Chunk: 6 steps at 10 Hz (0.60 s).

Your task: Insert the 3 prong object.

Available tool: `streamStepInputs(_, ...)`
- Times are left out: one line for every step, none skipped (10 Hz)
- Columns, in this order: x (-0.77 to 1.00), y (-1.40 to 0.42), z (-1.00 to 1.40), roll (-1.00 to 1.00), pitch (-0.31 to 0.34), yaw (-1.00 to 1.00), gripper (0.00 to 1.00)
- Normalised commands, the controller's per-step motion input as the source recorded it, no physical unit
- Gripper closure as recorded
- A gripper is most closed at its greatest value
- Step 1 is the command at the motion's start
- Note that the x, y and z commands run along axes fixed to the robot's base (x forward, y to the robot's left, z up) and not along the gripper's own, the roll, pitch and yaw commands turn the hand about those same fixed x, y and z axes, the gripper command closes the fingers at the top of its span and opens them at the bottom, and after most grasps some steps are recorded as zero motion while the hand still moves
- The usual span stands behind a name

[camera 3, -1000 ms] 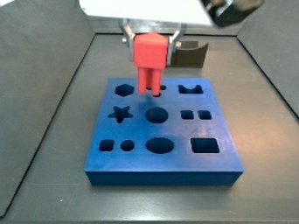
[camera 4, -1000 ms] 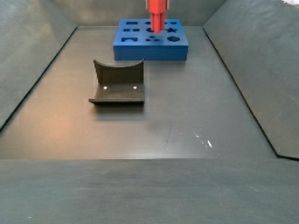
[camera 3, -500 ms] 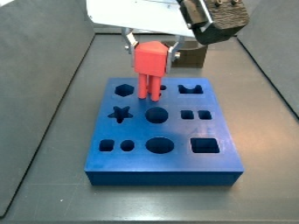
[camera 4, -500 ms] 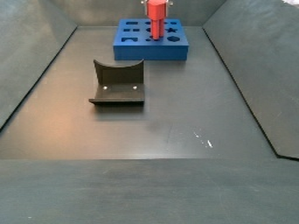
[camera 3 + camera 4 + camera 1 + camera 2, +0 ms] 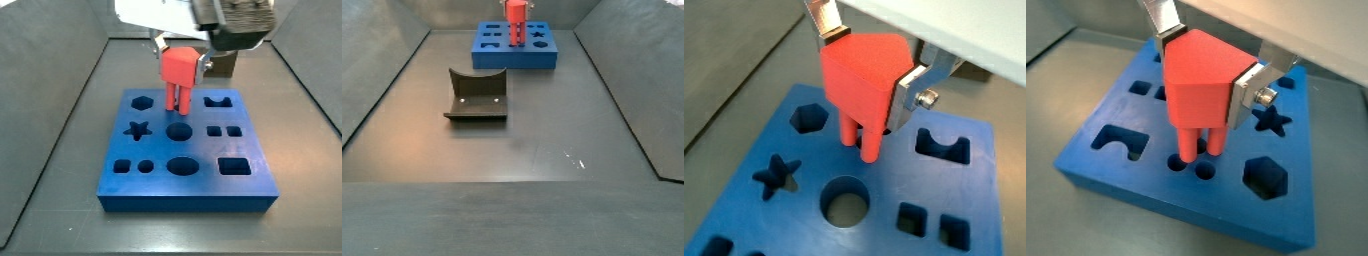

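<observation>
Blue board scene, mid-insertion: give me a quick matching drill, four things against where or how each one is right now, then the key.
Things:
1. 3 prong object
2. gripper
3. blue board
4. dark grey curved block

States:
A. lies on the floor, full of shaped holes
B. stands apart from the board, alone on the floor
C. held upright, prongs pointing down over the board
D. silver fingers clamped on the red body's sides

Pairs: 1-C, 2-D, 3-A, 4-B

red 3 prong object (image 5: 862, 88) upright, prongs down, held in gripper (image 5: 869, 62)
</observation>
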Motion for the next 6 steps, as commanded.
streamStepInputs(0.00,0.04,-0.15,0.03,0.074,-0.92,1.00)
streamStepInputs(0.00,0.02,-0.15,0.02,0.094,-0.93,1.00)
streamStepInputs(0.00,0.02,-0.15,0.01,0.103,-0.94,1.00)
streamStepInputs(0.00,0.08,-0.12,0.00,0.104,-0.89,1.00)
streamStepInputs(0.02,0.11,-0.17,0.00,0.110,-0.87,1.00)
streamStepInputs(0.01,0.13,-0.21,0.00,0.133,-0.85,1.00)
